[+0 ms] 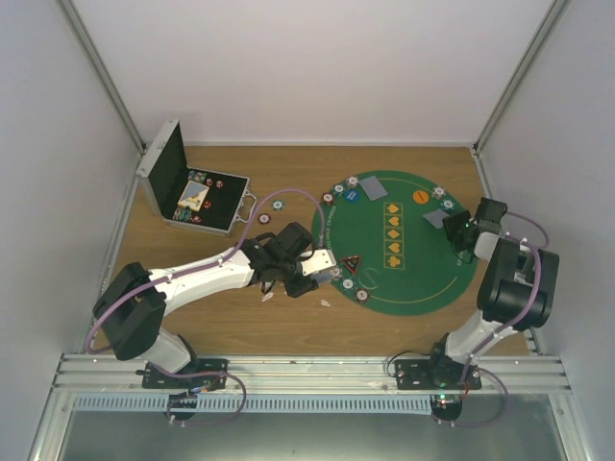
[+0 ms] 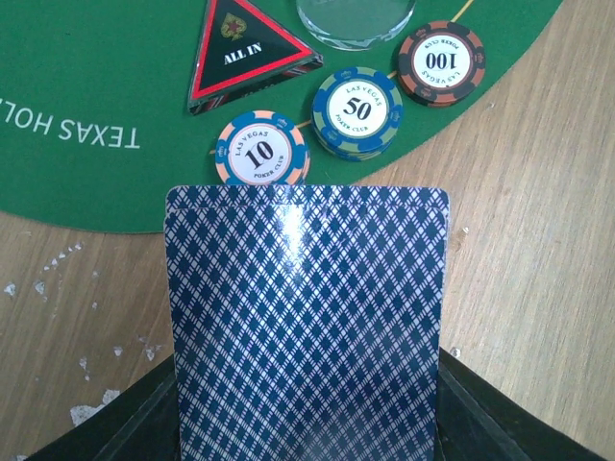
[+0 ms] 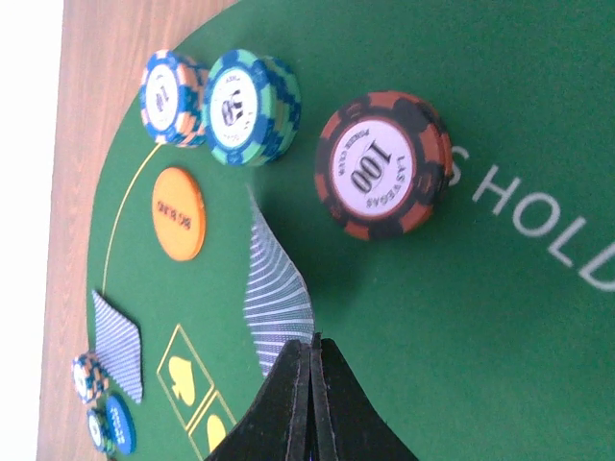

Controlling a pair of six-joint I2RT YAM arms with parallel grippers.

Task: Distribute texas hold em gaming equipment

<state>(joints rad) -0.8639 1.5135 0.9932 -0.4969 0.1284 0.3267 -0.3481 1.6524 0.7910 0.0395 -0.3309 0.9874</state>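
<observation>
My left gripper (image 2: 307, 423) is part open around a blue diamond-backed playing card (image 2: 306, 317), held flat just off the green mat's (image 1: 423, 279) left edge. Beyond the card lie a 10 chip (image 2: 260, 152), a 50 chip (image 2: 357, 110), a 100 chip (image 2: 441, 62) and the red-black "ALL IN" triangular token (image 2: 245, 48). My right gripper (image 3: 310, 351) is shut on a bent card (image 3: 274, 288) seen edge-on above the mat's right side. Near it sit a 100 chip (image 3: 381, 165), two more chips (image 3: 250, 108), an orange button (image 3: 179, 213), another card (image 3: 118, 344) and a blue button (image 3: 119, 424).
An open metal case (image 1: 192, 192) holding more chips and cards stands at the back left on the wooden table. White crumbled scraps (image 2: 86, 408) lie on the wood under my left gripper. A clear round disc (image 2: 356, 19) rests on the mat past the chips.
</observation>
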